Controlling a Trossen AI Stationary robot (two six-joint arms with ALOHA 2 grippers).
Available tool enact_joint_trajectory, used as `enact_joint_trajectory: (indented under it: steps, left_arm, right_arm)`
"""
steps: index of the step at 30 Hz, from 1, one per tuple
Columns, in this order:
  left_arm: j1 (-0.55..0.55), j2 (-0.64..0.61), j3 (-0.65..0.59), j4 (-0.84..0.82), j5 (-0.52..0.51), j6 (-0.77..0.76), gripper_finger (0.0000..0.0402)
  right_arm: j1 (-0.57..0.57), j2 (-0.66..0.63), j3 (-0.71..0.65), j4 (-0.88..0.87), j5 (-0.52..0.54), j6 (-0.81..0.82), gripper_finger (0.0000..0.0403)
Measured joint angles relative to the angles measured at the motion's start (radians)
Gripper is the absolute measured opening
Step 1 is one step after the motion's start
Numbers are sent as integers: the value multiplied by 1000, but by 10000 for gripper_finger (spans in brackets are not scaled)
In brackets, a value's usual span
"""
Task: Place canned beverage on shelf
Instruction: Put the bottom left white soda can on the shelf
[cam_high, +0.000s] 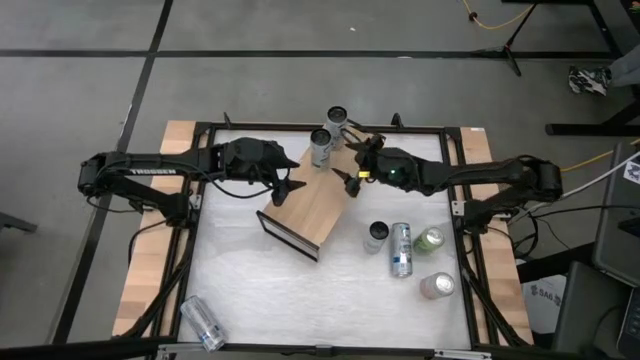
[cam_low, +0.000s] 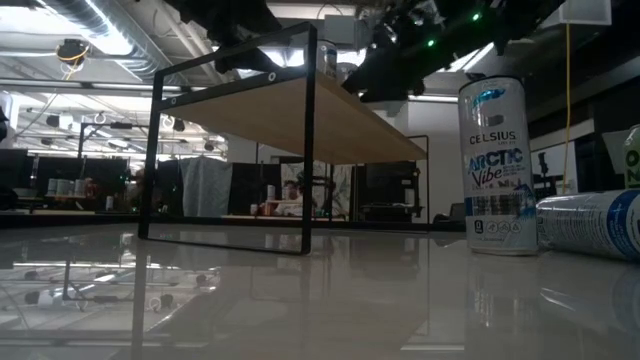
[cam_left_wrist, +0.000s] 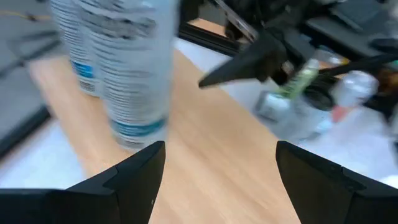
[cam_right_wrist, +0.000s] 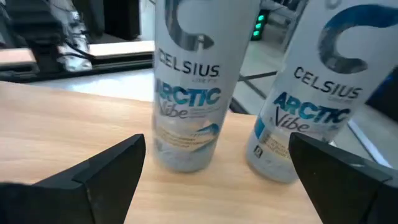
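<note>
The shelf (cam_high: 310, 205), a light-wood board with black frame ends, stands slanted in the middle of the white table. Two silver-blue cans stand upright on its far end: the nearer one (cam_high: 321, 147) (cam_left_wrist: 134, 68) (cam_right_wrist: 193, 81) and the farther one (cam_high: 337, 122) (cam_right_wrist: 311, 93). My left gripper (cam_high: 291, 190) (cam_left_wrist: 219, 149) hovers open over the board, left of the cans, with nothing between its fingers. My right gripper (cam_high: 351, 160) (cam_right_wrist: 216, 142) is open on the cans' right side, pointing at them, and touches neither.
More cans are on the table right of the shelf: one upright (cam_high: 376, 236) (cam_low: 495, 165), one lying (cam_high: 401, 250) (cam_low: 590, 225), a green one (cam_high: 430, 240) and another (cam_high: 437, 286). One can lies at the near left corner (cam_high: 203, 322). A black frame (cam_high: 200, 130) rims the table.
</note>
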Motion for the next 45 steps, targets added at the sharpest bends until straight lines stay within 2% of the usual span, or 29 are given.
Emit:
enact_joint_trajectory:
  steps: [4, 8, 15, 18, 27, 34, 38, 45]
  left_arm:
    - [-14, -15, 0, -18, 110, -228, 299]
    - [-56, -50, 0, -144, 224, -519, 299]
    - [-258, -96, 0, -358, 385, -1097, 298]
    - [-385, -97, 0, -368, 406, -1321, 298]
    - [-745, -40, 0, -370, 357, -1868, 298]
    - [-947, 50, 0, -420, 398, -2139, 298]
    - [-1033, 116, 0, -418, 414, -2171, 298]
    - [-1121, 228, 0, -415, 424, -2173, 298]
  right_arm:
    - [41, -69, 0, -87, -34, 54, 386]
    - [114, -113, 0, -165, -40, 68, 386]
    - [237, -120, 0, -187, -40, 70, 386]
    - [277, -117, 0, -188, -40, 70, 386]
    - [370, -116, 0, -186, -40, 70, 386]
    - [430, -116, 0, -187, -41, 70, 386]
    - [453, -116, 0, -186, -42, 70, 386]
    - [478, -116, 0, -186, -42, 70, 386]
